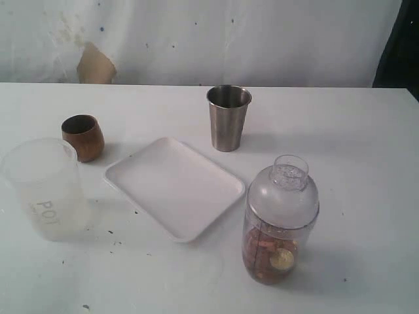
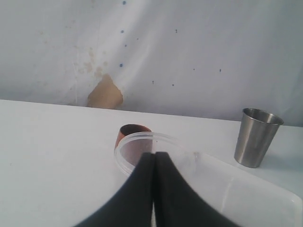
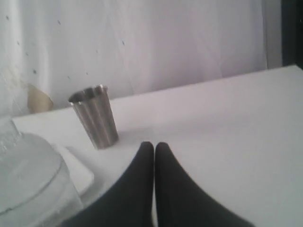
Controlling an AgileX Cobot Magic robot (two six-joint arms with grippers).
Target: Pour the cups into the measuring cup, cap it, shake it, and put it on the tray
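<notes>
The measuring cup (image 1: 280,222) stands upright at the front right with a clear domed cap on it and brown pieces inside; its dome (image 3: 26,177) shows beside my right gripper (image 3: 154,144). That gripper is shut and empty. The white tray (image 1: 173,186) lies bare mid-table. Behind it stands the steel tumbler (image 1: 229,118), also seen as the tumbler (image 3: 94,123) and the tumbler (image 2: 255,137). The wooden cup (image 1: 83,137) sits at the back left. My left gripper (image 2: 154,154) is shut and empty, above the rim of a frosted container (image 2: 124,147), with the wooden cup (image 2: 135,130) beyond. Neither gripper shows in the exterior view.
A frosted translucent container (image 1: 44,190) marked "P01" stands at the front left, close to the wooden cup and the tray's left corner. A white wall with a brown patch (image 1: 95,65) backs the table. A dark edge (image 1: 399,42) shows at the far right.
</notes>
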